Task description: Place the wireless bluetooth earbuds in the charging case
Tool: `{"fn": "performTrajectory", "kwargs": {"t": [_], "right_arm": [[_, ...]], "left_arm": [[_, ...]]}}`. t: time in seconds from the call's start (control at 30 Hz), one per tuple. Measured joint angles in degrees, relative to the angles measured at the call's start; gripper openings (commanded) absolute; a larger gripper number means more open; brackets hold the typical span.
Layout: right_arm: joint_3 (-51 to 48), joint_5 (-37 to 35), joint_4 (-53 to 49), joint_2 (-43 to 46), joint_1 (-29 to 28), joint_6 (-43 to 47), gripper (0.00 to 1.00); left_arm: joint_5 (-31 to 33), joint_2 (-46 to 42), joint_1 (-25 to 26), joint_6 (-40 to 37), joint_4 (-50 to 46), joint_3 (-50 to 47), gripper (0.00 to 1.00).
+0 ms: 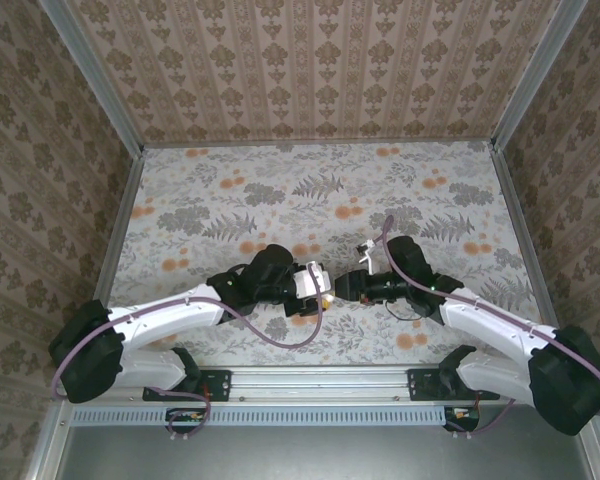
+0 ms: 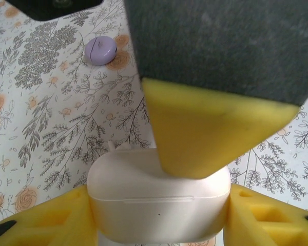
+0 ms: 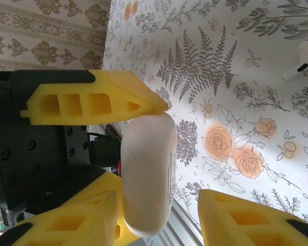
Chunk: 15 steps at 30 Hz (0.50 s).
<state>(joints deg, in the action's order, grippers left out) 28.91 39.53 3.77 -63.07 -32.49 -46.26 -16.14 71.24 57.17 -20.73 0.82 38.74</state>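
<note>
Floral-papered table [image 1: 230,190] with the left arm [image 1: 170,320] and right arm [image 1: 490,325] reaching inward to meet just ahead of their bases; step in hand, by judgement, is opening the lid, since neither earbud can go in until then.

Left gripper [image 2: 159,223]: both yellow fingers clamped against opposite sides of the charging case [image 2: 154,189], which sits between them with its lid seam [image 2: 159,200] closed and facing the left wrist camera.

Right gripper [image 3: 155,202]: jaws parted and clasping nothing; the case lies against one finger with a clear gap to the other, and one yellow fingertip [image 2: 205,133] bears down on the top of the lid.

Purple disc [image 2: 100,49]: flat on the table, well beyond the case, no part of the task.

One of the wireless bluetooth earbuds [image 3: 300,61]: white, lying loose on the table, apart from both grippers.

To do the step well, the pressing fingertip should catch the lid near the seam on the side away from the hinge and lever upward – pressure on the crown alone only pushes the case down through the clamp; the left fingers should hold the lower shell below the seam, so the lid is free to swing; the glossy, rounded shell is likely to slip or twist, so the push should be slow and in line with the clamp – not across it.
</note>
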Motion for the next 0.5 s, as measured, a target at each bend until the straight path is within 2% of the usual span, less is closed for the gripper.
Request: {"fn": "performTrajectory", "kwargs": {"t": [0.13,0.5], "right_arm": [[0.02,0.0,0.42,-0.33,-0.09,0.0,0.44],[0.04,1.44,1.66,-0.42,-0.57,1.07,0.26]], "left_arm": [[-0.2,-0.02,0.0,0.26,0.39,0.0,0.52],[-0.44,-0.02,0.0,1.38,1.38,0.0,0.53]]}}
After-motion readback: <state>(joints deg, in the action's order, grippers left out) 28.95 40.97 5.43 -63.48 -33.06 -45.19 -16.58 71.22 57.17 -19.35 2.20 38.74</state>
